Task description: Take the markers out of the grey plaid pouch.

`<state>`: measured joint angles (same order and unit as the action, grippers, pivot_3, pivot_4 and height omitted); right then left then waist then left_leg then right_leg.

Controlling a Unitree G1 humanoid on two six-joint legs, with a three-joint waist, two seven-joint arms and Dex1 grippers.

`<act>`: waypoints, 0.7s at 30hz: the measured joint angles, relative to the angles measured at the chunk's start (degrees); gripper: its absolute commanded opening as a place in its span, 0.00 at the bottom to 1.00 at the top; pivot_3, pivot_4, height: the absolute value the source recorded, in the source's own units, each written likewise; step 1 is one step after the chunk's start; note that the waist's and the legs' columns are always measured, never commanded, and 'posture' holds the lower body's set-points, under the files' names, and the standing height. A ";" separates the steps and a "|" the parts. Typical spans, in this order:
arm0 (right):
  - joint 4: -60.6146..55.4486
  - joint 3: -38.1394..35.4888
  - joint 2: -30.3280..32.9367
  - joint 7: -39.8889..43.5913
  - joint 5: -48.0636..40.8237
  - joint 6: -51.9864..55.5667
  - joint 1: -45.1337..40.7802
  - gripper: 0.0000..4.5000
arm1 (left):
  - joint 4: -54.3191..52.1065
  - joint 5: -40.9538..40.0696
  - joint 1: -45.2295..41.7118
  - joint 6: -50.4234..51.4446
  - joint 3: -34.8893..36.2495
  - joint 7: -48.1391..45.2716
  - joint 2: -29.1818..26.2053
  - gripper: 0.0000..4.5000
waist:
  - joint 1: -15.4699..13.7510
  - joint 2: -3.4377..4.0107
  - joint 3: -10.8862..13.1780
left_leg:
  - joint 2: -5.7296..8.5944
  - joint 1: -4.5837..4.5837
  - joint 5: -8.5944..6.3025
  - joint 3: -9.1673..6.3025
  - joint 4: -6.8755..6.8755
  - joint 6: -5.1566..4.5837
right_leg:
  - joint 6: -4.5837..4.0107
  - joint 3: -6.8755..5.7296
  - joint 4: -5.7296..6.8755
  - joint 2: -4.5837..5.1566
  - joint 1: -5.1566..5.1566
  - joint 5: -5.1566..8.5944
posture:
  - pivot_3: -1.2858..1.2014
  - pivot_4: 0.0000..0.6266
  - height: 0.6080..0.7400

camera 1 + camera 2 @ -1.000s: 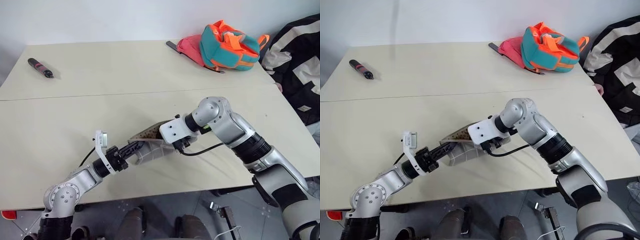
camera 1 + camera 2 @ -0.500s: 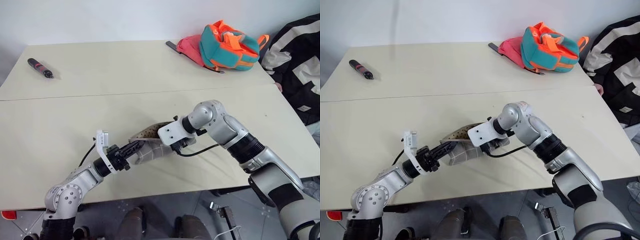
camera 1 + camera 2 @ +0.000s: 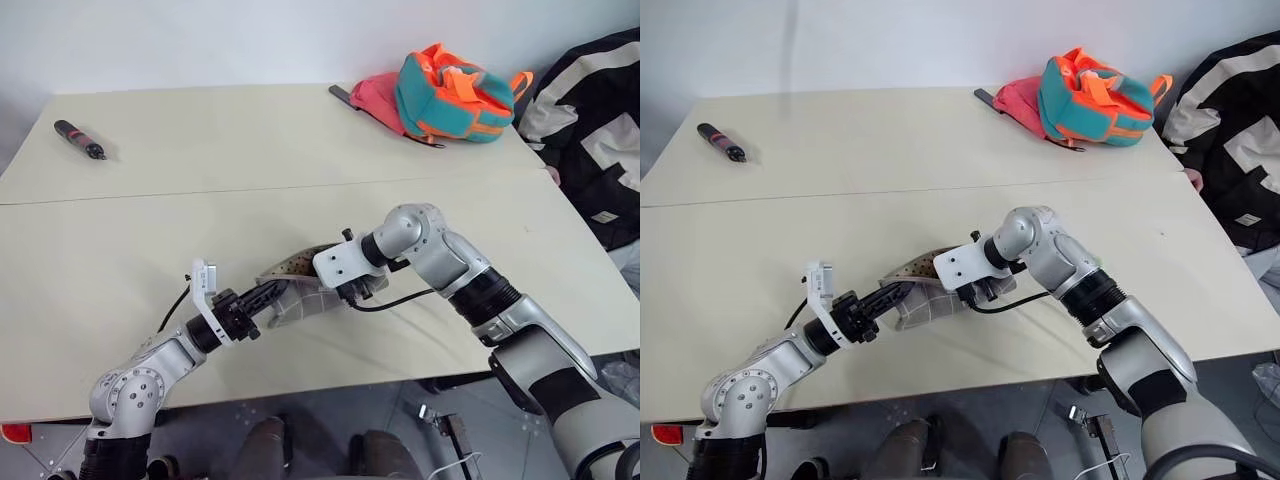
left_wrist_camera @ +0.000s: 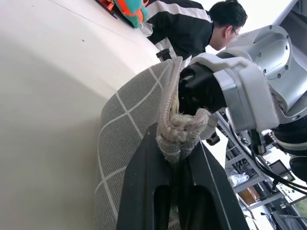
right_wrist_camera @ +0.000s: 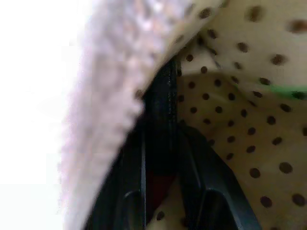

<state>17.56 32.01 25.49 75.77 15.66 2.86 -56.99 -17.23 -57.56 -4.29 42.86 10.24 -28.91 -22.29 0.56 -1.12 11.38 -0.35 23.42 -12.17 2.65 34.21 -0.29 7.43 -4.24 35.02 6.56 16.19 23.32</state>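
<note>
The grey plaid pouch [image 3: 296, 297] sat near the front edge of the surface [image 3: 250, 150], roughly midway along it, with its mouth lifted so the tan dotted lining faced up. The left end effector [image 4: 178, 143] was fully closed, its two black fingers pinching the bunched fabric rim at one end of the pouch and holding that end off the surface. The right end effector [image 5: 163, 143] was pushed down into the open mouth from the other side. In the right wrist view its fingers stood close together around a slim black marker [image 5: 162, 108] with a reddish patch low between them; they seemed to be closed on it, though the view was too tight to be sure of a firm grip. A sliver of a lime-green marker [image 5: 288, 91] showed deeper inside against the lining. A dark pen-like tool [image 3: 80, 137] lay near the far left corner of the surface, and a teal-and-orange backpack [image 3: 455, 92] rested by the far right corner.
</note>
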 measured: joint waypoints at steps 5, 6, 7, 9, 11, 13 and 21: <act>-1.88 -5.37 1.83 1.46 -5.63 6.06 0.00 0.12 | -0.47 0.01 -1.06 -0.66 0.06 -0.36 -0.15 0.00 | -0.38 0.00 0.01 | 0.00 0.21 0.02 0.00 -0.01 -0.03 | 0.00 -0.02 -0.04 0.00 0.18 0.00 | 0.52 0.24 1.00; -1.81 -6.18 2.36 1.26 -6.35 6.23 0.00 0.12 | -0.46 0.04 -1.43 -0.65 0.05 -0.49 -0.31 0.00 | -0.38 0.00 0.01 | 0.01 0.24 0.02 0.01 -0.01 -0.04 | 0.00 -0.02 -0.05 0.00 0.20 0.00 | 0.52 0.24 1.00; -1.66 -7.01 2.81 1.00 -6.80 6.25 -0.01 0.12 | -0.46 0.08 -1.82 -0.63 0.04 -0.57 -0.41 0.00 | -0.36 0.00 0.01 | 0.01 0.24 0.02 0.02 -0.01 -0.04 | 0.00 -0.02 -0.05 0.00 0.20 0.00 | 0.52 0.24 1.00; -1.60 -8.22 3.21 1.07 -8.35 7.53 -0.05 0.12 | -0.46 0.46 -2.77 -0.62 0.00 -0.74 -0.76 0.00 | -0.33 0.00 0.01 | 0.00 0.25 0.02 0.04 -0.02 -0.04 | 0.00 -0.02 -0.05 -0.01 0.23 0.00 | 0.52 0.24 1.00; -2.23 -8.65 4.03 2.04 -9.94 9.13 0.11 0.12 | -0.37 1.20 -3.91 -0.67 -0.02 -0.78 -1.03 0.00 | -0.34 0.03 0.02 | 0.00 0.27 0.02 0.05 -0.02 -0.04 | 0.00 -0.02 -0.04 -0.03 0.27 0.00 | 0.52 0.24 1.00; -4.47 -10.45 5.00 3.05 -12.32 11.15 1.16 0.12 | -0.20 2.40 -4.75 -1.72 0.01 -1.06 -1.29 0.00 | -0.39 0.03 0.03 | -0.01 0.32 0.02 0.05 -0.02 -0.05 | 0.00 -0.02 -0.06 -0.02 0.29 0.00 | 0.52 0.24 1.00; -5.92 -14.70 4.54 2.67 -18.52 18.47 0.25 0.12 | 0.47 10.80 -6.78 -8.34 -0.18 -4.43 -5.32 0.00 | -0.31 0.03 0.03 | -0.01 0.41 0.02 0.10 -0.02 -0.06 | 0.00 -0.02 -0.04 -0.08 0.40 0.00 | 0.52 0.24 1.00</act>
<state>11.64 17.30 30.02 78.44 -2.86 21.32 -56.74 -16.76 -46.76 -11.07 34.52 10.06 -33.34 -27.61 0.25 -1.09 11.40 -0.36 23.83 -12.15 2.75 34.18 -0.35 7.43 -4.27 34.98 6.48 16.59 23.32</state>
